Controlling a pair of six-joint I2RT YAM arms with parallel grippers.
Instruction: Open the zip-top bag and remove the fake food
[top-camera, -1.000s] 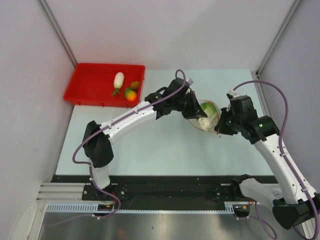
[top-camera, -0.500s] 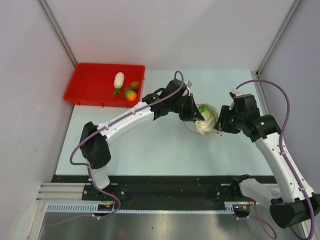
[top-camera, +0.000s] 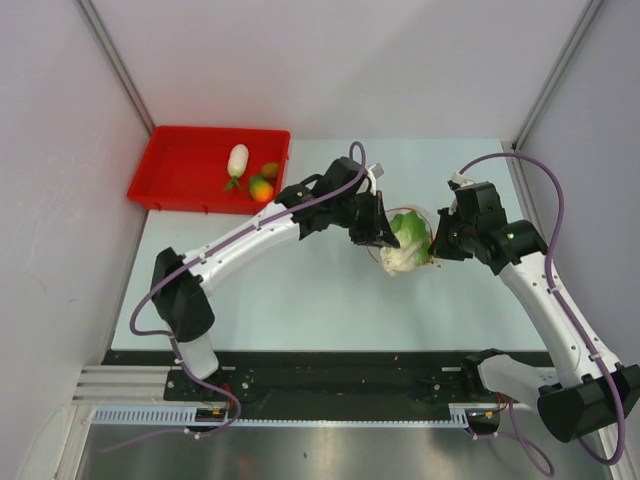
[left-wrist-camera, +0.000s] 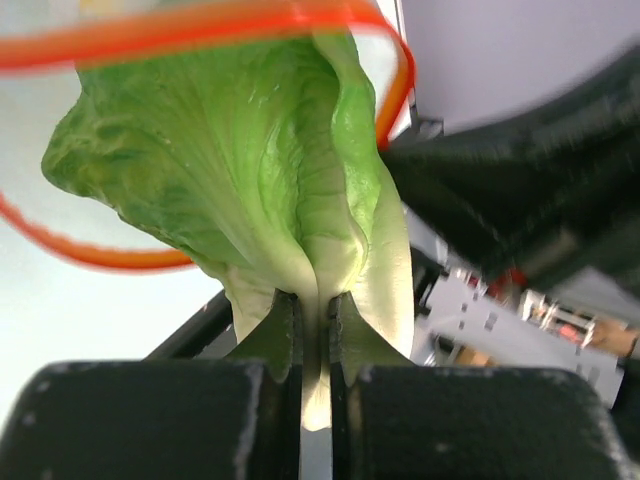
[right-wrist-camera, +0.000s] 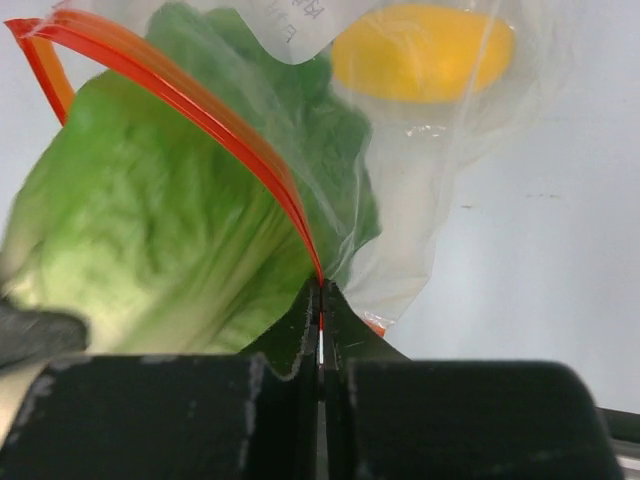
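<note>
- I see a pale, matte tabletop (top-camera: 300, 290) under soft, even light.
- Plain white wall panels (top-camera: 330, 60) enclose it on three sides.
- Grey metal corner posts (top-camera: 116, 62) join them.

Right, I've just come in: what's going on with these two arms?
The left gripper is shut on the lettuce, which sits in the open mouth of the zip-top bag. The right gripper pinches the bag's red zip strip. A yellow piece is inside the bag; a white radish and an orange fruit lie in the red tray.

Lettuce (top-camera: 407, 232) now further out of zip-top bag (top-camera: 400, 264), drawn leftward by L gripper (top-camera: 382, 238); R gripper (top-camera: 436, 242) shifted slightly up-table.
</note>
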